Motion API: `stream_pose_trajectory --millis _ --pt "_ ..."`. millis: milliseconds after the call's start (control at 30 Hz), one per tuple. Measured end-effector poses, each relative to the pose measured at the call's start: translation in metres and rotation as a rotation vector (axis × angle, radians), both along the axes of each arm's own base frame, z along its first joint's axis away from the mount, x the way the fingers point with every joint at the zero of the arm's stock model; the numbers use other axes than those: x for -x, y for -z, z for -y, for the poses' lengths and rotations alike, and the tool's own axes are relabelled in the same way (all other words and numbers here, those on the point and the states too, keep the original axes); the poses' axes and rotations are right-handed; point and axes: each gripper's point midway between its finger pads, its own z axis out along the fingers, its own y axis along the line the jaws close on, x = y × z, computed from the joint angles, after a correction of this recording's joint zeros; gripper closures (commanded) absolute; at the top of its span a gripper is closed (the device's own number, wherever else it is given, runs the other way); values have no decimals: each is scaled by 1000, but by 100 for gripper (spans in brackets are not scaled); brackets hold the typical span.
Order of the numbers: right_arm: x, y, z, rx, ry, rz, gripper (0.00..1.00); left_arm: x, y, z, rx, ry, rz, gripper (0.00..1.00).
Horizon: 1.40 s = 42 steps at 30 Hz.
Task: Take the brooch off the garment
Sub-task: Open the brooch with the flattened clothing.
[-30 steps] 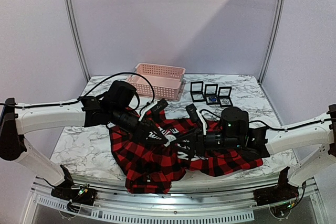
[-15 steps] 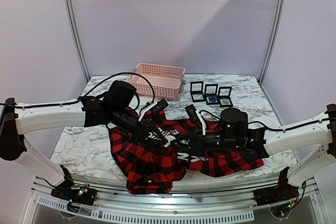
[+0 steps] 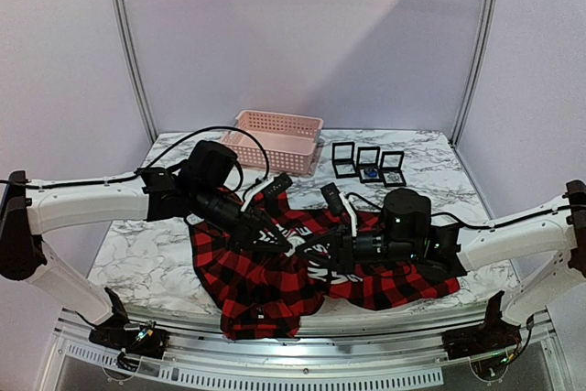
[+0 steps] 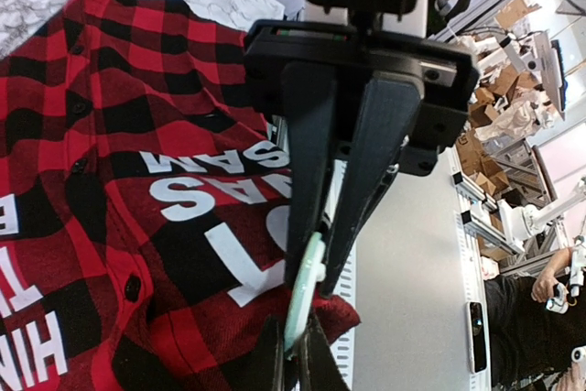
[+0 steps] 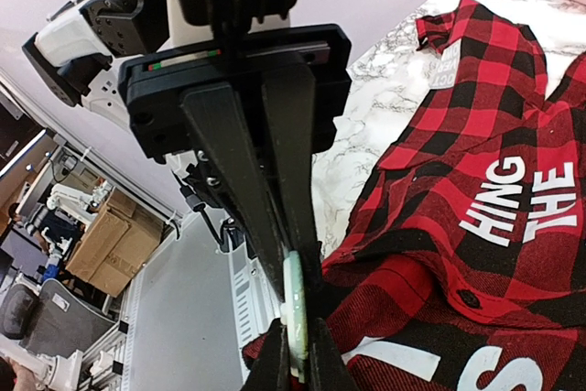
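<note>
The garment (image 3: 256,290), a red-and-black plaid shirt with white lettering, lies crumpled on the marble table between the arms. Both grippers meet tip to tip over its middle. The brooch (image 4: 305,304) is a thin pale-green disc seen edge-on. My left gripper (image 4: 311,286) is shut on its upper part. The right gripper's fingers (image 4: 270,359) pinch its lower edge. In the right wrist view the brooch (image 5: 295,318) sits between the jaws of my right gripper (image 5: 295,292), which is shut on it, just above a raised fold of the shirt (image 5: 476,180). The top view shows the brooch as a small whitish piece between the gripper tips.
A pink perforated basket (image 3: 275,139) stands at the back of the table. Three small black display boxes (image 3: 369,164) sit to its right. The table's front edge and metal rail (image 3: 293,368) run just below the shirt.
My right gripper's jaws have closed from about half open onto the brooch, and that arm has edged slightly left. The left gripper has stayed shut in place.
</note>
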Motion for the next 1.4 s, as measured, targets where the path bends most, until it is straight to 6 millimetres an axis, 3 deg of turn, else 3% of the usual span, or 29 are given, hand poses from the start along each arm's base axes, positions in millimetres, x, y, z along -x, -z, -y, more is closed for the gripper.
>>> stream_pose_trajectory --millis 867,1400 --pt "-13 15 -2 -21 45 -139 100 -6 10 -5 -41 -33 14 100" --pt "-21 29 -12 32 50 -209 92 -12 24 -14 -108 -80 3 100"
